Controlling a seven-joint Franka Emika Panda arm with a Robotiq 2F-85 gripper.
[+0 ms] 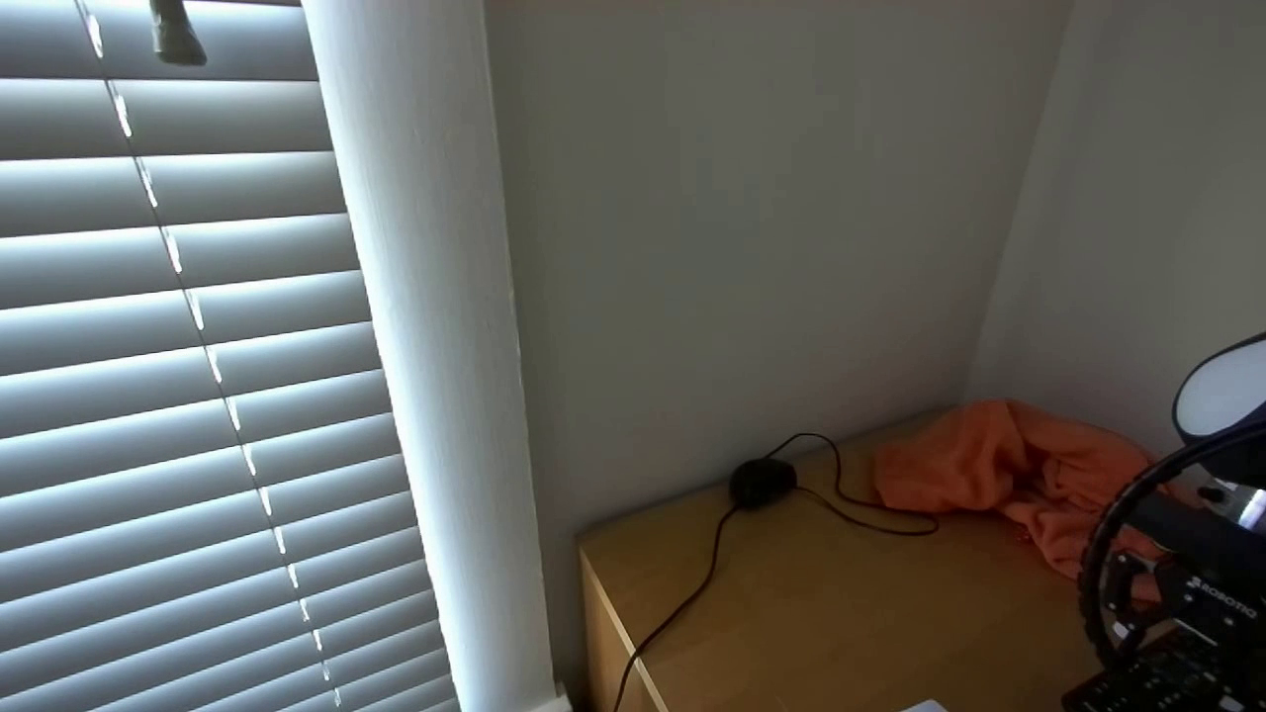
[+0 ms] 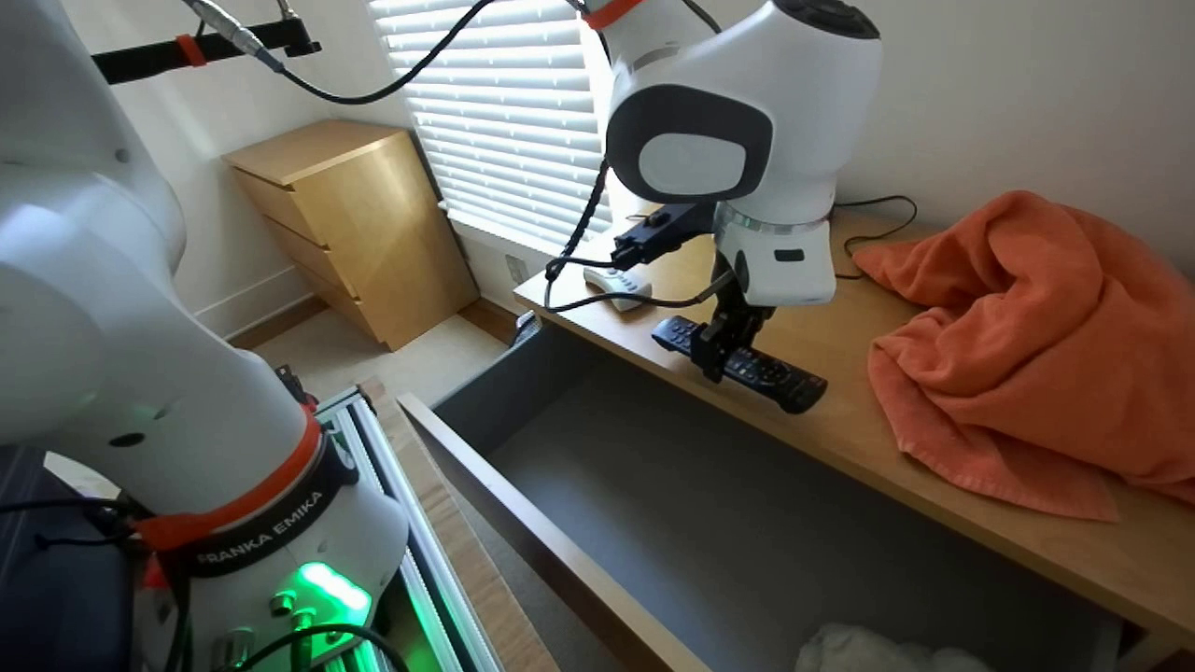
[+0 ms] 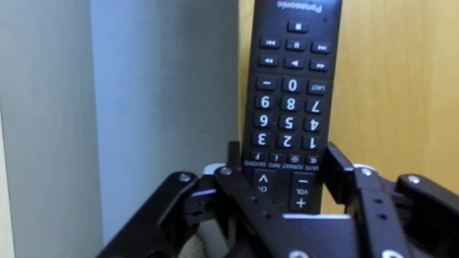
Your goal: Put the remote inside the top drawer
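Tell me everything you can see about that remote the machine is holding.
The remote is slim, black and oblong, apparently plastic, branded Panasonic, with white-marked number, playback, volume and channel keys facing up. The gripper pinches its long sides near the middle. It seems lifted, running roughly along the front edge of the wooden top, beside the open drawer, not yet inside.

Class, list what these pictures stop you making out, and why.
Remote: labels behind the pincer are hidden in the wrist view, too small in both exterior views.
Pale bundle: full shape, cut off by an exterior view's bottom edge.
Anything under the orange cloth: covered in both exterior views.
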